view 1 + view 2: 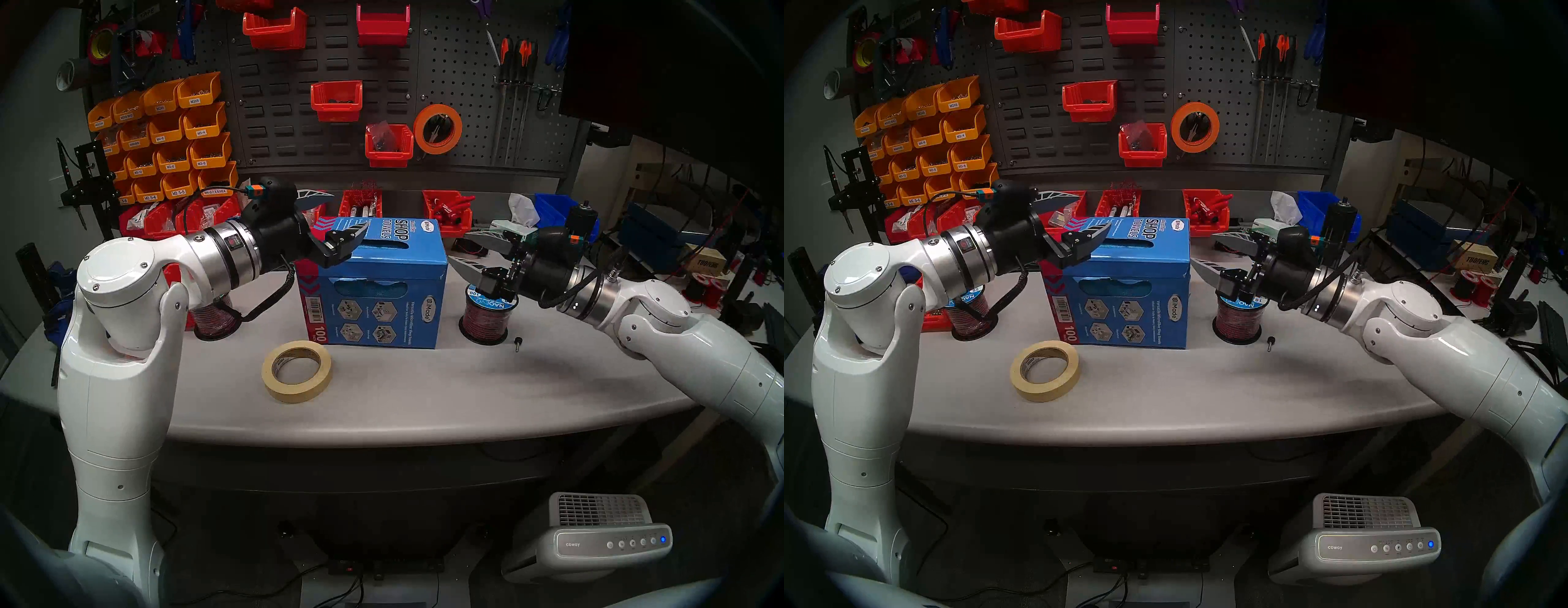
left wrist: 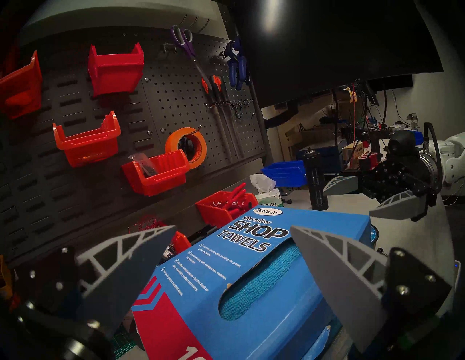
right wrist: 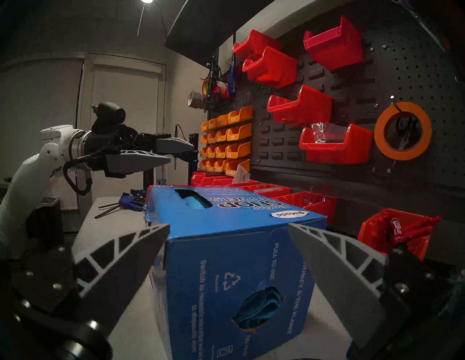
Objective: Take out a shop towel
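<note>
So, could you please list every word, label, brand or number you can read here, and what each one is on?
"Microfiber SHOP TOWELS", "UniMade": top of the blue carton.
"100": carton's red corner.
"PULL TO USE": carton's end panel.
"coway": white air purifier on the floor.
"M3-4", "M3-6": orange bins; the other bin labels are too blurred.
Green-and-white tissue carton: only "TECH" shows.
Fine print on the carton: too small.

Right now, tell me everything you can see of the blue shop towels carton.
The blue carton stands upright on the grey table, cardboard, printed "SHOP TOWELS" and "100". Openings in its top, front and right end show bright blue shop towel. A flap at its top edge looks torn. Both open grippers flank it; nothing visibly grips it.
</note>
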